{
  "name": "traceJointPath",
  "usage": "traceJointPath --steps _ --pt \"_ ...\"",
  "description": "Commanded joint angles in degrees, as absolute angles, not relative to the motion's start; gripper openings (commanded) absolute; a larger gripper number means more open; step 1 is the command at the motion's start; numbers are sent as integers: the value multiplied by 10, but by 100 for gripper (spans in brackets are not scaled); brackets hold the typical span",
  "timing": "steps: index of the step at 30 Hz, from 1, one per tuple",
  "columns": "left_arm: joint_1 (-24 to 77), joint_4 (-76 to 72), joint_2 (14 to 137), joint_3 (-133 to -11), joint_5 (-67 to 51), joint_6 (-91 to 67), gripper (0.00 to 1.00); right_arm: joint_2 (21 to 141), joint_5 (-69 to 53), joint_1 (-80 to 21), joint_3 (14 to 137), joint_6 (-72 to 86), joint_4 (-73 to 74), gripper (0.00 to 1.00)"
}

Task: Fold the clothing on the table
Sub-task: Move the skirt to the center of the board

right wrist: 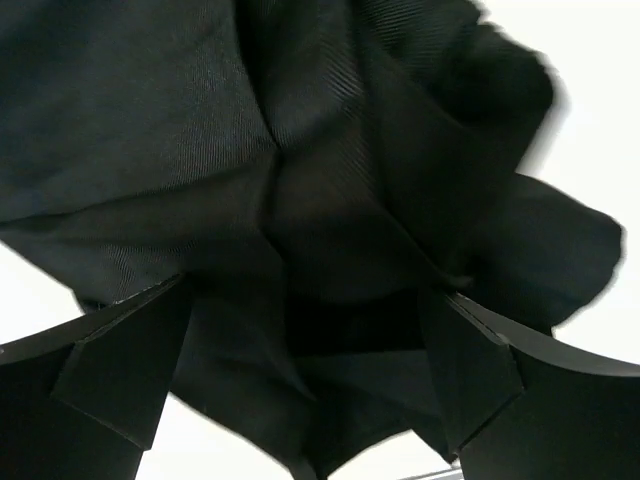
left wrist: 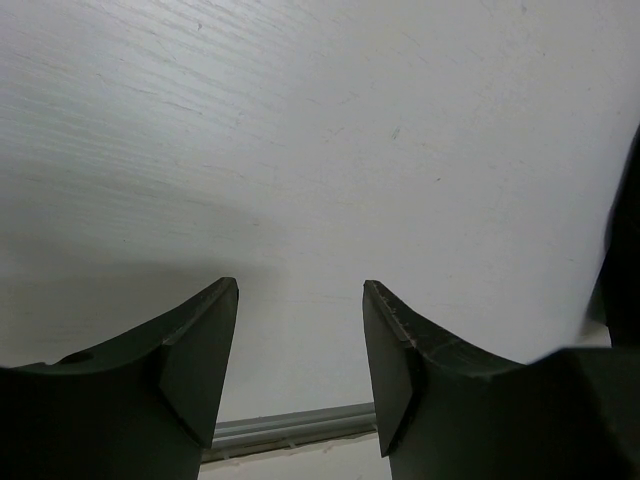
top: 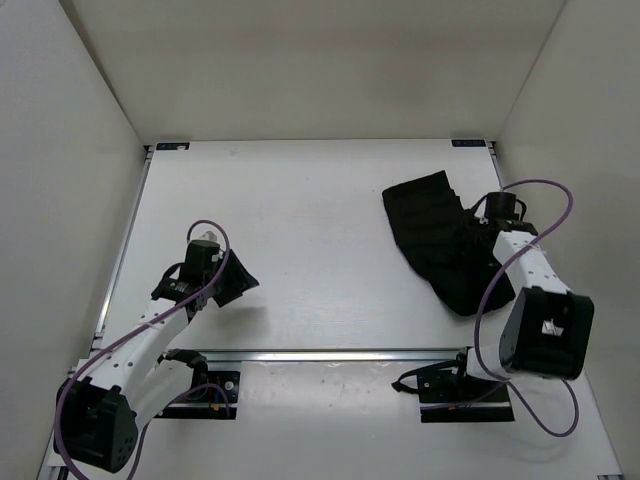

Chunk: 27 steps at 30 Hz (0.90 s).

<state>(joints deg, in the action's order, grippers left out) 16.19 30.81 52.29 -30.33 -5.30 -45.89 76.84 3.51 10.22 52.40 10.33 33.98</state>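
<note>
Clothing [top: 437, 240] bunched nr right edge of table [top: 300, 200]. R gripper [right wrist: 310, 330] over it, jaws apart. L gripper [left wrist: 300, 290] over left part of table, jaws apart.

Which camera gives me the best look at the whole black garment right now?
Top external: it shows the clothing almost whole, crumpled on the right side of the table, with the right arm over its right edge. Right wrist shows only close-up folds between the open right gripper. Left wrist shows mostly bare table, with just an edge of the garment at right.

White arm links [top: 140, 345], black joints, black bases, purple cables [top: 541, 181], matte black wedge-shaped fingers [left wrist: 195, 370]
</note>
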Motion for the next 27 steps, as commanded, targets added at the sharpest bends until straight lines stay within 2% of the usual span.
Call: traceJointPath --steps 1,2,3,4,5,6,10,15,20,23,27 --pt "149 301 515 -301 -62 -447 64 822 50 90 535 101 315 90" --pt "149 301 512 -301 -63 -447 64 833 49 84 534 102 311 90" --pt "147 303 512 -301 -61 -446 64 853 46 76 537 101 316 84" --pt "147 305 509 -301 -60 -443 64 872 39 73 545 100 323 54" --pt "145 305 510 -301 -62 -446 64 880 33 64 555 101 338 34" --pt "143 307 510 -298 -65 -446 64 875 26 53 564 105 342 1" --pt "146 299 510 -298 -64 -449 64 790 -39 11 645 135 338 0" --pt "147 298 518 -322 -68 -452 64 677 -194 -31 772 220 215 0" --pt "124 309 529 -375 -76 -435 65 678 -182 -114 924 207 228 0" --pt "111 315 533 -408 -76 -432 64 668 -193 -111 913 224 243 0" --pt "95 323 541 -445 -82 -424 64 635 -187 -105 814 229 307 0"
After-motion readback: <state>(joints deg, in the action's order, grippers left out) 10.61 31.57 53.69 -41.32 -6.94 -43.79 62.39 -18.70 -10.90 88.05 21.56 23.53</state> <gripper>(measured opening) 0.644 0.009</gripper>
